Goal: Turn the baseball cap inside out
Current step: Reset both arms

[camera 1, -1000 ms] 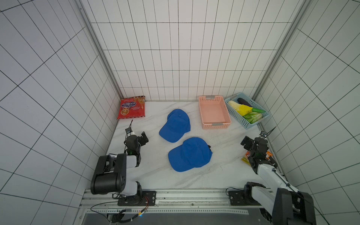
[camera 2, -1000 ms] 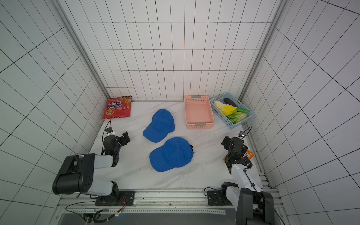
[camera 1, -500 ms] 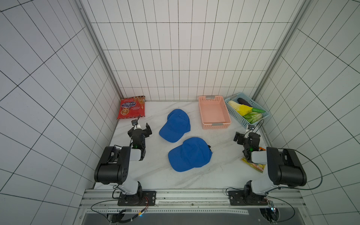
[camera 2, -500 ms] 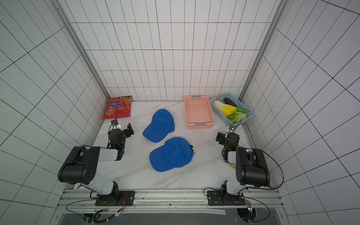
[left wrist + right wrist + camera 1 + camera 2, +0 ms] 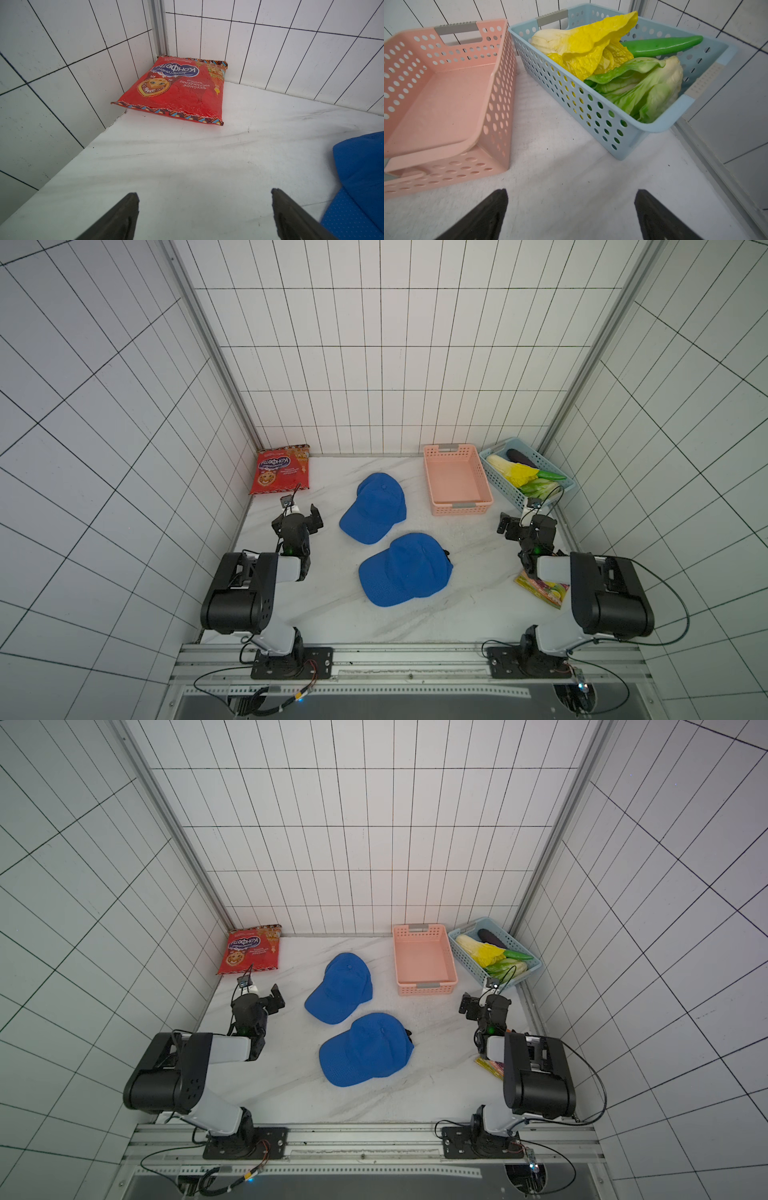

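Farther cap [image 5: 374, 508] between left gripper [image 5: 297, 517], right gripper [image 5: 526, 524]

two blue caps, the far cap [image 5: 374, 508] and near cap [image 5: 405, 570], hold the centre of the white tabletop [image 5: 478, 539]; bare lanes run down either side, while a red snack bag [image 5: 280, 470], pink basket [image 5: 461, 510] and blue basket [image 5: 505, 485] line the back edge.

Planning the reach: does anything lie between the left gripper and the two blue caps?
Nothing visible does: only bare tabletop separates the open left gripper from the rear cap and front cap. The red snack bag lies in the far corner.
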Robot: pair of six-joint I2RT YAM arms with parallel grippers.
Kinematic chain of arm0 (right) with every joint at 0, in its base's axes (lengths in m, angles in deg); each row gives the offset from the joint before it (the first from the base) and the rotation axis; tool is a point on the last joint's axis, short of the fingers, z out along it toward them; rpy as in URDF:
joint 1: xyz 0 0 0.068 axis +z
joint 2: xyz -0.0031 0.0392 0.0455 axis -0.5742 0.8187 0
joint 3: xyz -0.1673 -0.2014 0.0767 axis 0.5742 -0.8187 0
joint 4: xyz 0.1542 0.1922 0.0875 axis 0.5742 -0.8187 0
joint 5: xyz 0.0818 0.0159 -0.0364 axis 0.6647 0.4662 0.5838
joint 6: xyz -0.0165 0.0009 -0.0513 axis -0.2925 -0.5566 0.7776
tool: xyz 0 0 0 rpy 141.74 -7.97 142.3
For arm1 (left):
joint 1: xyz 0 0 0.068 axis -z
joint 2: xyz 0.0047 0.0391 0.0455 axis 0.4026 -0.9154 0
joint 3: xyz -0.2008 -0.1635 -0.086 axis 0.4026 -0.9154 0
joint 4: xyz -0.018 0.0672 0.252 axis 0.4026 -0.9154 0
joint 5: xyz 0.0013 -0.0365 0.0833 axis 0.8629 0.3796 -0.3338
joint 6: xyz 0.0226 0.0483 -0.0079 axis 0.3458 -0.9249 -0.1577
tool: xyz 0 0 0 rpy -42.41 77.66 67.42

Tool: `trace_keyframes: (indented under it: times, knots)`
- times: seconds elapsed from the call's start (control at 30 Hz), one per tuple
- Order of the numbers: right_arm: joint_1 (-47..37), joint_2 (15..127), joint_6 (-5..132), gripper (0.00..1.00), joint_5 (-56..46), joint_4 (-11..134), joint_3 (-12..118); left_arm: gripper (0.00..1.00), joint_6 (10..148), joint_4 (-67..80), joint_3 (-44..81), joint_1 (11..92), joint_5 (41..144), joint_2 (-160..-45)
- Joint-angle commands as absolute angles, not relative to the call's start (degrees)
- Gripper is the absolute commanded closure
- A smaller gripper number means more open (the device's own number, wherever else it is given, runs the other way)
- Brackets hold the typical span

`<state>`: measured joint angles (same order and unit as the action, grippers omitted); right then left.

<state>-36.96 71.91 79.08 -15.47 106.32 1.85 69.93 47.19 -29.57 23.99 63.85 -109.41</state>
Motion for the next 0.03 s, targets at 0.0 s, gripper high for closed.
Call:
trace_keyframes:
  times: [0.0]
  knots:
    - [-37.18,71.28,79.68,0.01,-15.00,106.33,1.70,0.02,69.16,47.87,-29.35,24.31,63.64,-108.38]
